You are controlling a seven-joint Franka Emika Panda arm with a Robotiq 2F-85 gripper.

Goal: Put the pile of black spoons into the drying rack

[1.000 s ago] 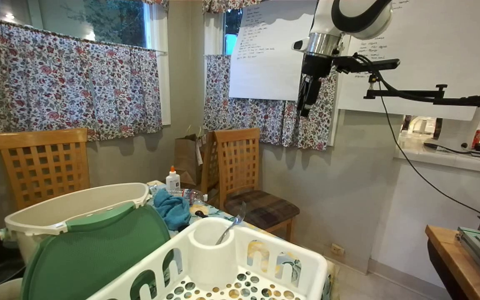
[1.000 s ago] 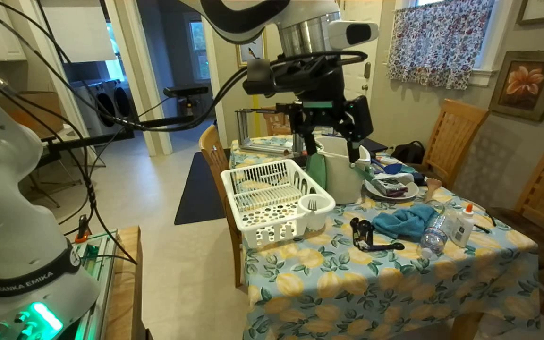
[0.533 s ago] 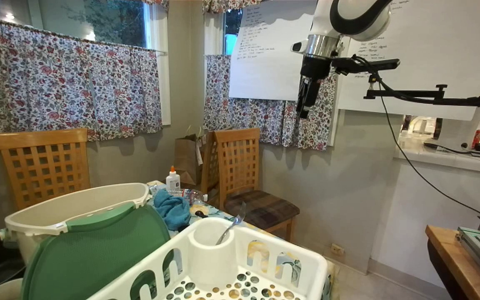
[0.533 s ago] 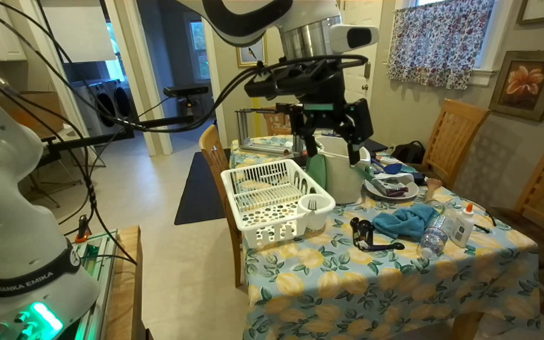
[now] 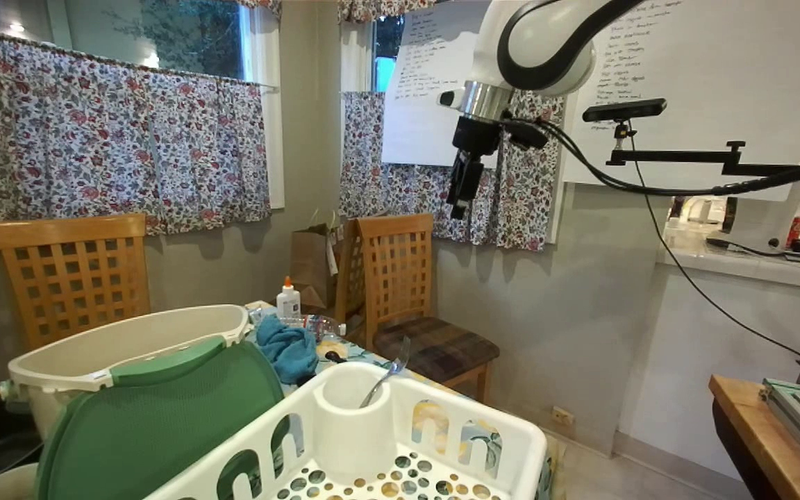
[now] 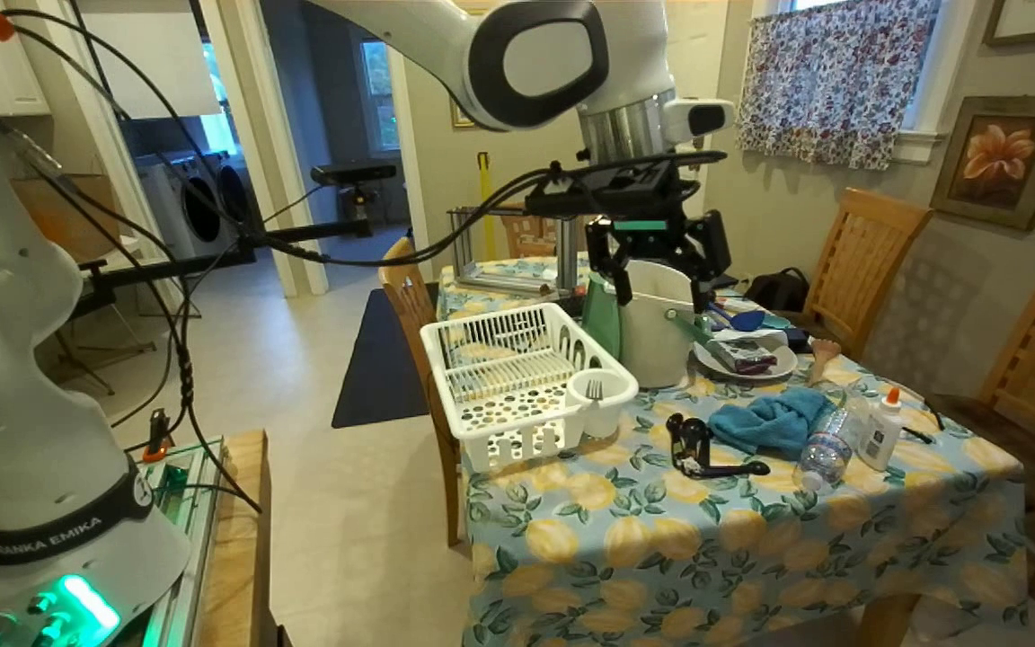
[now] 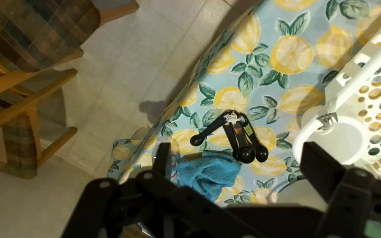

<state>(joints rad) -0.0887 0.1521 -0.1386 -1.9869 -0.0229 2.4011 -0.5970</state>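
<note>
We see the black spoons [image 6: 695,438] fanned out on the surface [image 6: 634,469], a little in from its near edge in an exterior view, just beside a blue cloth [image 6: 769,422]. The drying rack [image 6: 517,426] stands along the left edge there, by the near-left corner, a fork [image 6: 594,389] leaning in its cup [image 6: 614,418]. Our tool [image 6: 664,301] hangs above the surface, fingers [image 7: 321,168] apart, and the wrist view shows us the spoons below.
</note>
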